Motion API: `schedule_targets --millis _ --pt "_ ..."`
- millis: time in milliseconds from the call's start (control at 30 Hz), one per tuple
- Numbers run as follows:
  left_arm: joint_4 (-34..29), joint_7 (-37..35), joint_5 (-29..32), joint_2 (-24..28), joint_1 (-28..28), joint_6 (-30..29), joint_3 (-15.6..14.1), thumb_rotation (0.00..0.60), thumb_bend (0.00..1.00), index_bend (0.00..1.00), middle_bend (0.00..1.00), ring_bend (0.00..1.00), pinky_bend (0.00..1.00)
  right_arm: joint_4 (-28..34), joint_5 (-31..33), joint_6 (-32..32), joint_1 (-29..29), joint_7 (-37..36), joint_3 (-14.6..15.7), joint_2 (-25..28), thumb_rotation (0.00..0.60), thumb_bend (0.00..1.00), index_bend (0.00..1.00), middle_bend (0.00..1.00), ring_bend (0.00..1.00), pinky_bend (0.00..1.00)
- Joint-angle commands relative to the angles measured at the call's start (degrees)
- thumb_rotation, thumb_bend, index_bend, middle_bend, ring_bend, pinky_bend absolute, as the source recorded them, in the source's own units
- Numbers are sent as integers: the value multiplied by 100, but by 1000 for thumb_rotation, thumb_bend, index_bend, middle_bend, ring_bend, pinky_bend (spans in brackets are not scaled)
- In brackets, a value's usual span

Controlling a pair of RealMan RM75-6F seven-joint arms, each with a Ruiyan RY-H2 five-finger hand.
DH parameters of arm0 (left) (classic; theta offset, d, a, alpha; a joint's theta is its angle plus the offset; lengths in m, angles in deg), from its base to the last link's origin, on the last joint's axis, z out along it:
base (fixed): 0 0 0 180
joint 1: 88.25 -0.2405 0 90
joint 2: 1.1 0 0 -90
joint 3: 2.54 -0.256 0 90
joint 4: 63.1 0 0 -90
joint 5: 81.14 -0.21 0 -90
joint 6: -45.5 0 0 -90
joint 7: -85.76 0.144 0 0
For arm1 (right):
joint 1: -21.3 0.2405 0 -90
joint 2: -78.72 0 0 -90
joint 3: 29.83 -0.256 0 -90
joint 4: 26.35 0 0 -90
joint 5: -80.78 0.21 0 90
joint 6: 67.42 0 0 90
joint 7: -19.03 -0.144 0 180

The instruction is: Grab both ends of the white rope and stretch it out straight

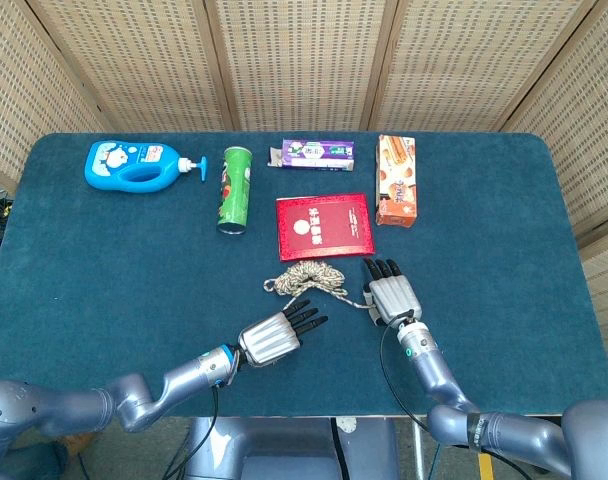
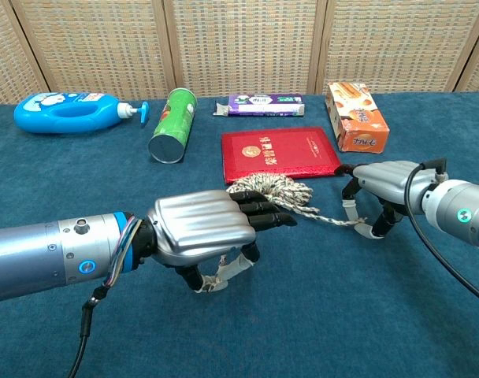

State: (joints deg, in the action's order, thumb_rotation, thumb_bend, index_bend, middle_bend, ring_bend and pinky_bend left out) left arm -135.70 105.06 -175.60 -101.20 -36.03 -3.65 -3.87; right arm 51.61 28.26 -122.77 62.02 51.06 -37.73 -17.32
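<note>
The white rope lies mostly in a loose coil just in front of the red booklet. My left hand hovers palm down near the table's front; under its palm the thumb and a finger pinch one rope end. A strand runs right from the coil to my right hand, whose thumb and a finger pinch the other end, the rest of its fingers arched over it. Both hands stay low over the blue cloth.
Along the back stand a blue pump bottle, a green can lying on its side, a purple packet and an orange snack box. The table's front edge runs close behind both hands.
</note>
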Motion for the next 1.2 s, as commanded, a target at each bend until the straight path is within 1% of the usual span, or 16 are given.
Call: schedule_targets --millis 33,267,500,600,700,900,1033,1200 --pt "-12 -48 10 56 -32 -45 -17 600 427 782 0 0 0 7 4 -10 -7 14 7 13 600 473 664 0 0 0" --pt "-89 -341 -5 441 -227 -368 -104 600 436 791 0 0 0 82 2 -82 -35 36 -13 122 600 473 665 0 0 0" --pt "-291 -506 -6 1191 -520 -799 -202 600 446 797 0 0 0 79 8 -138 -42 16 -97 302 600 473 668 0 0 0" --pt "-278 -548 43 1418 -631 -951 -190 600 456 802 0 0 0 54 23 -148 -36 28 -125 362 600 474 669 0 0 0" --pt "-99 -779 284 1777 -856 -1181 -96 600 458 804 0 0 0 -15 109 -146 -13 89 -191 481 600 473 669 0 0 0" --pt "367 -1207 446 1965 -1114 -1364 -66 600 459 805 0 0 0 -81 276 -149 -19 248 -199 674 600 473 670 0 0 0" --pt "666 -1552 459 1959 -1232 -1450 -69 600 459 804 0 0 0 -110 376 -148 -61 297 -175 799 600 473 669 0 0 0" --pt "901 -1795 397 1939 -1302 -1515 -87 600 459 805 0 0 0 -145 432 -179 -114 342 -140 934 600 473 669 0 0 0"
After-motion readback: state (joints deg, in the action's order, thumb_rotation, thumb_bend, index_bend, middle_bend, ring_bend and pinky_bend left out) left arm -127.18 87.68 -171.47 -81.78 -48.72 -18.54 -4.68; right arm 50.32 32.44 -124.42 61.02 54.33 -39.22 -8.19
